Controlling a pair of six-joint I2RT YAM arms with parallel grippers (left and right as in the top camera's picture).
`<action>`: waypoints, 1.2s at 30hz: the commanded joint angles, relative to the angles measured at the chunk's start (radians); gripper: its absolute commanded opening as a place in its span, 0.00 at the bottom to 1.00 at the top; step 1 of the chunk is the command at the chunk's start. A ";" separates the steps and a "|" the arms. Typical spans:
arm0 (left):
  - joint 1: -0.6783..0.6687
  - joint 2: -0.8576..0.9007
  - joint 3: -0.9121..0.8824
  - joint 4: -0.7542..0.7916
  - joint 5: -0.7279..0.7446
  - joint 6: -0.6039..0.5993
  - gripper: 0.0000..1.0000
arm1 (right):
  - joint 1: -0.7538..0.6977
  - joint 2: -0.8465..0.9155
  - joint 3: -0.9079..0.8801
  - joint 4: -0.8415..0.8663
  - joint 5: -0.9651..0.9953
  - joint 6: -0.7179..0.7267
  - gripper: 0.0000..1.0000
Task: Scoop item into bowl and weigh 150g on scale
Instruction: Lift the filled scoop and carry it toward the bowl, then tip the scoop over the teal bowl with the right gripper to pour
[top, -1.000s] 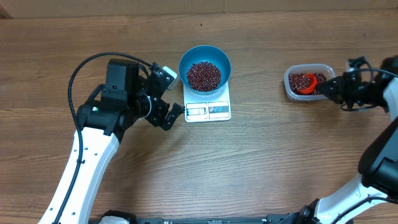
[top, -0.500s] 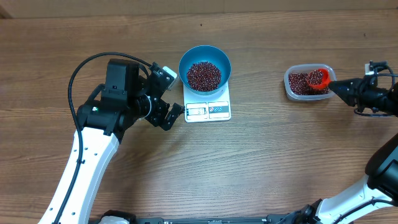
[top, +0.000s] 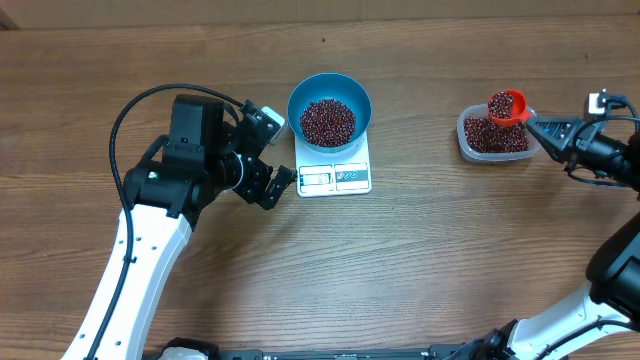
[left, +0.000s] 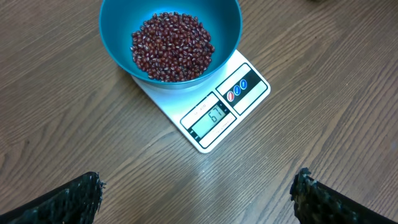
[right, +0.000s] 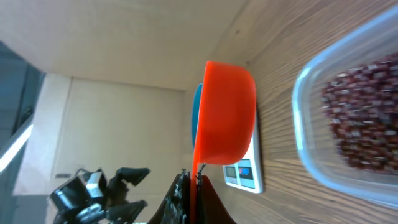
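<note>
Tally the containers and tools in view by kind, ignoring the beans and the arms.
Blue bowl: 1
White scale: 1
Clear tub: 1
Red scoop: 1
Total: 4

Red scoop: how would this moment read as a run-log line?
right gripper: shut on red scoop, loaded, above tub edge | left gripper: open, beside scale | bowl: on scale, beans inside

The scoop (right: 227, 115) hides most of the bowl (right: 194, 117); the tub (right: 298, 124) is blurred.
</note>
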 joint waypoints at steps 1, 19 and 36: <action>0.000 -0.003 0.010 0.000 -0.003 0.023 1.00 | 0.047 -0.001 -0.006 -0.010 -0.108 -0.018 0.04; 0.000 -0.003 0.010 0.000 -0.003 0.023 1.00 | 0.460 -0.001 -0.006 0.120 -0.132 0.108 0.04; 0.000 -0.003 0.010 0.000 -0.003 0.023 1.00 | 0.716 -0.001 -0.004 0.885 0.161 0.832 0.04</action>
